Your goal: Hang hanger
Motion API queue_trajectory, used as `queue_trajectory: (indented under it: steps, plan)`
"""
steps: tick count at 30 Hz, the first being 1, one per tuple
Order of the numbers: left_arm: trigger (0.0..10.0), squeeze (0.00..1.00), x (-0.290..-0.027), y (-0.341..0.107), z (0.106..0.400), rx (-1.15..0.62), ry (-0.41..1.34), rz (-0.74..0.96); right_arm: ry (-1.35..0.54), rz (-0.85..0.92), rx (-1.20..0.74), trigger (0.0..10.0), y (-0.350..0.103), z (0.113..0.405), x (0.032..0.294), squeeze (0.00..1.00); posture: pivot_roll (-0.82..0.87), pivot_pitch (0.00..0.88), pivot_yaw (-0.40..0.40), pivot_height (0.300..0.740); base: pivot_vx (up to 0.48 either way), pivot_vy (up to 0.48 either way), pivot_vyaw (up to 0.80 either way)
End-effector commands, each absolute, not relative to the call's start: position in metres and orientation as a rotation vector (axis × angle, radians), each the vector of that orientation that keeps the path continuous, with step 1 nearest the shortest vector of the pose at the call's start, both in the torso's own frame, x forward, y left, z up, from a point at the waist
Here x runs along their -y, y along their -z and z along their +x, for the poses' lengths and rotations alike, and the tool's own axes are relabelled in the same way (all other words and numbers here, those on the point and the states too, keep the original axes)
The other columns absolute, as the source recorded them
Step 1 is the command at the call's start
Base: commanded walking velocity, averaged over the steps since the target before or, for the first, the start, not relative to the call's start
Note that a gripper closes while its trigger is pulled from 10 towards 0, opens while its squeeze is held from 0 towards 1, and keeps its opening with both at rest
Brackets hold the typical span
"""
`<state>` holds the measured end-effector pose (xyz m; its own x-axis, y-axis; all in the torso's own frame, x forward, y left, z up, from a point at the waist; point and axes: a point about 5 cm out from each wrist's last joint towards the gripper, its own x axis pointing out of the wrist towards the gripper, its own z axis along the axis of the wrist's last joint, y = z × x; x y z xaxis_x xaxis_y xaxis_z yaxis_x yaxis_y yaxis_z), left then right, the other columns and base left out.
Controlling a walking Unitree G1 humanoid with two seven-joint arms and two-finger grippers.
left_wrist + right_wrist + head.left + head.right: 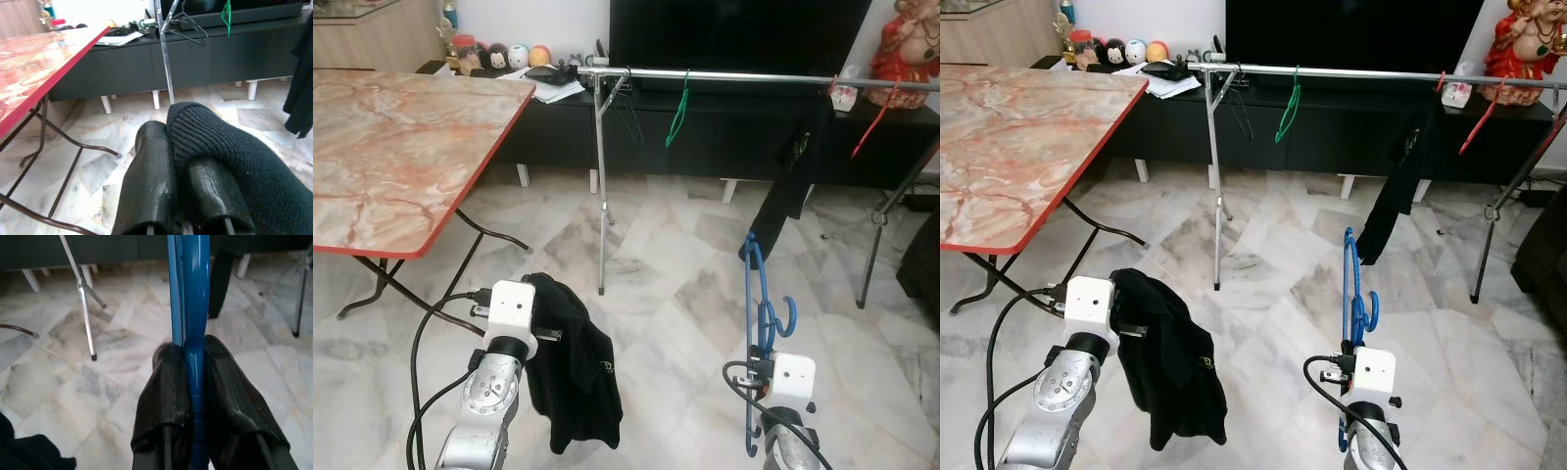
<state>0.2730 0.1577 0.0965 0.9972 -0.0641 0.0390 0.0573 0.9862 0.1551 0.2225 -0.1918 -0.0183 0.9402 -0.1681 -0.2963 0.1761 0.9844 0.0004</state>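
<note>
Before the rack (pixel 724 76), right gripper (pixel 193 377) clamps blue hanger (pixel 761 304).

My right gripper (pixel 1349 364) is clamped on a blue plastic hanger (pixel 1355 299), which stands upright before me over the grey-veined marble floor (pixel 1273 264). My left gripper (pixel 1136 328) has a black knitted garment (pixel 1175 367) draped from it. Ahead, a silver metal clothes rail (pixel 1361 71) carries a green hanger (pixel 1286 108), a red hanger (pixel 1477 117) and a hanging black garment (pixel 1396 191). A marble-patterned table with a red edge (pixel 1009 147) stands to my left.
</note>
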Motion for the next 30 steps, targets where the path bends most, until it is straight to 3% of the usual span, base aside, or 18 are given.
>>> queue_trajectory:
  steps: [1,30]
  plan:
    - [10.0,0.00,-0.157,-0.107,0.275,0.086,0.065,0.155,0.181,0.031,-0.282,10.0,0.016,0.225,0.192,0.00,-0.06,0.000,-0.029,0.740,0.000,0.379,0.00]
    - [10.0,0.00,-0.160,-0.107,0.277,0.064,0.053,0.146,0.187,0.023,-0.239,10.0,0.005,0.239,0.191,0.00,-0.04,0.000,-0.039,0.740,0.000,0.378,0.00]
